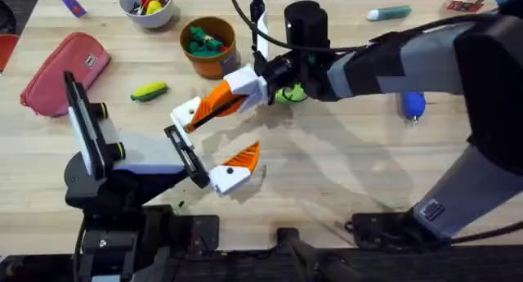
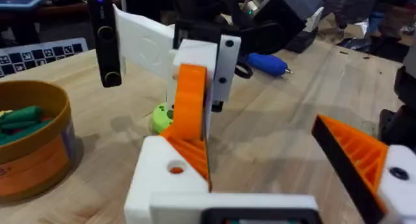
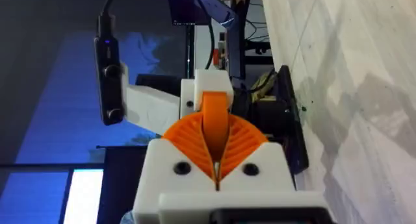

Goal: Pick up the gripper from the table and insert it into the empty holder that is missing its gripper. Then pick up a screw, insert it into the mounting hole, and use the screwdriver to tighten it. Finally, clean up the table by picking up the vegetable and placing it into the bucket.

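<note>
The orange gripper [image 1: 204, 114] is held slanted, its lower end at the white holder [image 1: 185, 114] on my left arm's upper finger mount. My right gripper [image 1: 233, 94] is shut on it, reaching in from the right. In the left wrist view the orange gripper [image 2: 190, 100] stands in the holder [image 2: 159, 175]. My left gripper [image 1: 214, 143] is open, with its other orange finger [image 1: 243, 158] below. The blue screwdriver [image 1: 413, 105] lies at the right. The corn vegetable [image 1: 149, 91] lies left of the bucket [image 1: 214, 61]. The screw is out of view.
A green disc [image 1: 290, 94] sits under the right arm's wrist. Green toy vegetables lie inside the bucket. A white bowl [image 1: 147, 12] with scissors, a red pouch [image 1: 64, 72] and a teal marker [image 1: 388, 14] lie along the far and left sides.
</note>
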Tool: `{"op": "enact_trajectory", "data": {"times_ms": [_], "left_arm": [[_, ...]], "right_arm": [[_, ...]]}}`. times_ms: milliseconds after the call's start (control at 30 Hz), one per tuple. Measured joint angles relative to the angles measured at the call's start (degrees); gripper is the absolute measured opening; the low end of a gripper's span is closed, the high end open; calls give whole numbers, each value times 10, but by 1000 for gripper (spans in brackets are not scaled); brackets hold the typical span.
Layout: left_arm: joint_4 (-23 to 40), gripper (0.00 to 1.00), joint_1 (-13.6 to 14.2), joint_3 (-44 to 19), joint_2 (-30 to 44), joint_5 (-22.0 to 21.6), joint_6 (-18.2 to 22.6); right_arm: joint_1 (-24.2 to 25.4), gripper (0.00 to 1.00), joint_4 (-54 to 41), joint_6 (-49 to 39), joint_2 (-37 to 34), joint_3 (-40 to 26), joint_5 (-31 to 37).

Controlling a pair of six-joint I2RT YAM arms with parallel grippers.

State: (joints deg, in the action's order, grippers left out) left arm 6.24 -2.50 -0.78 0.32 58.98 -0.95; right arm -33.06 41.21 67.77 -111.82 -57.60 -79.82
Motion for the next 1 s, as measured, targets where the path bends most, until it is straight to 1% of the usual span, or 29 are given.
{"op": "enact_trajectory", "data": {"times_ms": [333,1000], "left_arm": [[1,988,0,0,0,8,1],[1,987,0,0,0,7,1]], "right_arm": [[0,8,6,0,27,30,27],[0,8,6,0,28,31,31]]}}
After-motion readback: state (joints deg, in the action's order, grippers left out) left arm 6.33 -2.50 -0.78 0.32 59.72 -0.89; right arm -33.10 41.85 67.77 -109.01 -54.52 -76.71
